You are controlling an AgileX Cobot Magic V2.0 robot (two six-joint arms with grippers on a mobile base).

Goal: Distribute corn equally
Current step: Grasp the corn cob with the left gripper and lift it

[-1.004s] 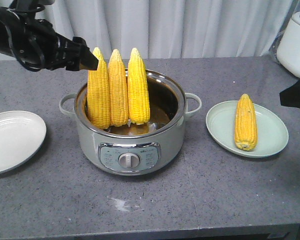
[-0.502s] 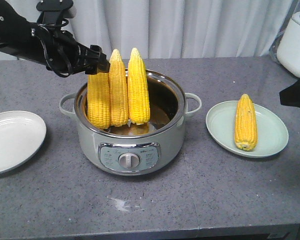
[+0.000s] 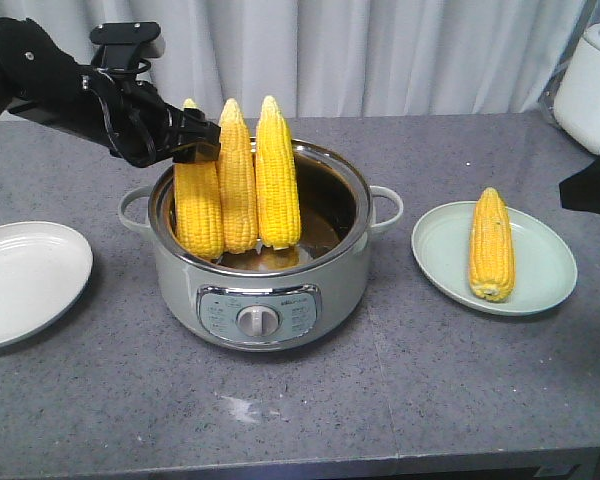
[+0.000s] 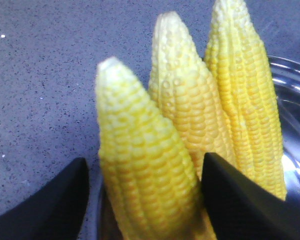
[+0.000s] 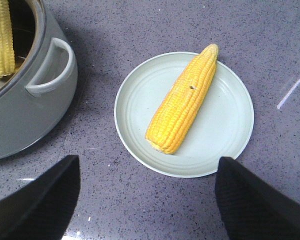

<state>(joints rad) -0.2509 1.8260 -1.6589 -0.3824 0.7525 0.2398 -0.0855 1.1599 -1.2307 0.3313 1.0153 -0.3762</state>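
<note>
Three cobs (image 3: 238,180) stand upright in pot (image 3: 260,290), at its left side; fourth cob (image 3: 491,245) lies on plate (image 3: 540,275) right of pot. Left gripper (image 4: 144,159) straddles leftmost cob (image 3: 197,200) near its tip, jaws spread, not clamped. Right gripper (image 5: 147,160) hovers over plate, jaws wide.

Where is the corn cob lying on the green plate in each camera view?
Front: right side, cob lying on the plate.
Left wrist: not in it.
Right wrist: centre, lying diagonally on the plate.
Shared landmark: the pot, centre in front, top left in right wrist.
</note>
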